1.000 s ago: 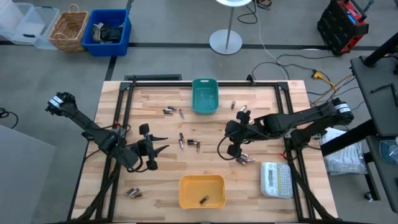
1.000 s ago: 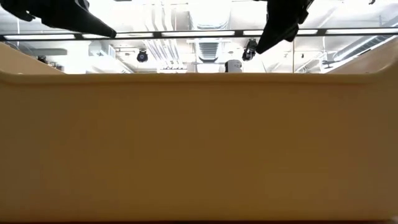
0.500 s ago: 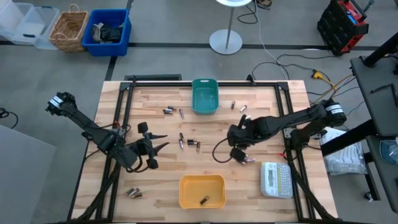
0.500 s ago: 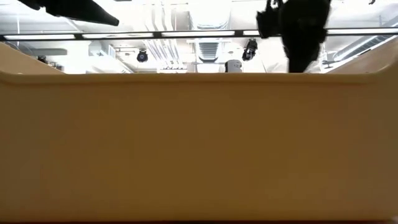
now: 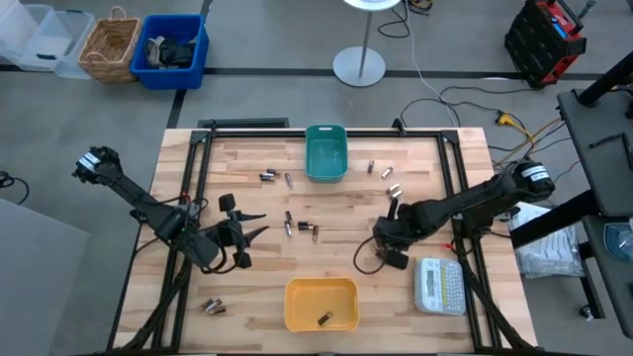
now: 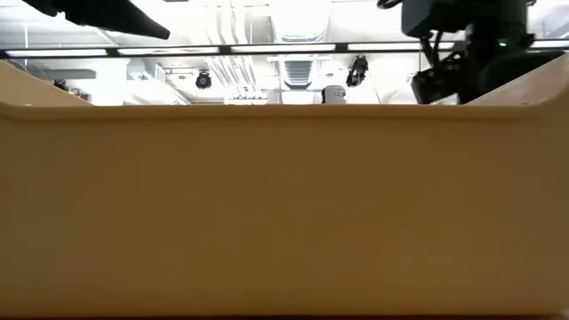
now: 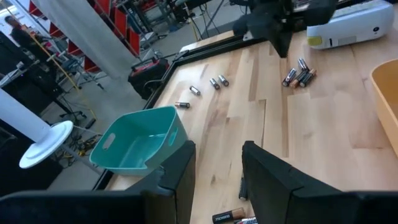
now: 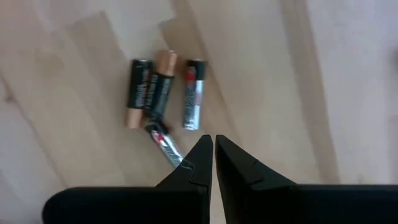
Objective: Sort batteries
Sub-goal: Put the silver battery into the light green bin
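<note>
Batteries lie scattered on the wooden table (image 5: 415,148). A cluster of several batteries (image 8: 163,93) lies just in front of my right gripper (image 8: 213,149), which is shut and points down at the table near the label maker. One small silvery battery (image 8: 166,143) lies slantwise with its end beside one fingertip. My left gripper (image 5: 247,233) hovers open at the table's left middle, with nothing between its fingers (image 7: 180,171). One battery (image 5: 323,317) lies in the yellow bin (image 5: 297,307). The teal bin (image 5: 326,153) stands at the far middle. My right gripper comes from above, pointing down, with its shut fingertips beside the end of the small silvery battery (image 8: 179,158), which lies flat on the table. Whether a finger touches it, I cannot tell.
A white label maker (image 5: 440,285) lies near the right front, close to my right gripper. More batteries lie mid-table (image 5: 302,227), near the teal bin (image 5: 277,178), at the far right (image 5: 386,173) and near left (image 5: 213,307). The yellow bin's wall (image 6: 284,213) fills the low view.
My right gripper has moved toward the table's near edge and its right edge, coming down over the battery cluster beside the label maker. The left arm has kept still.
</note>
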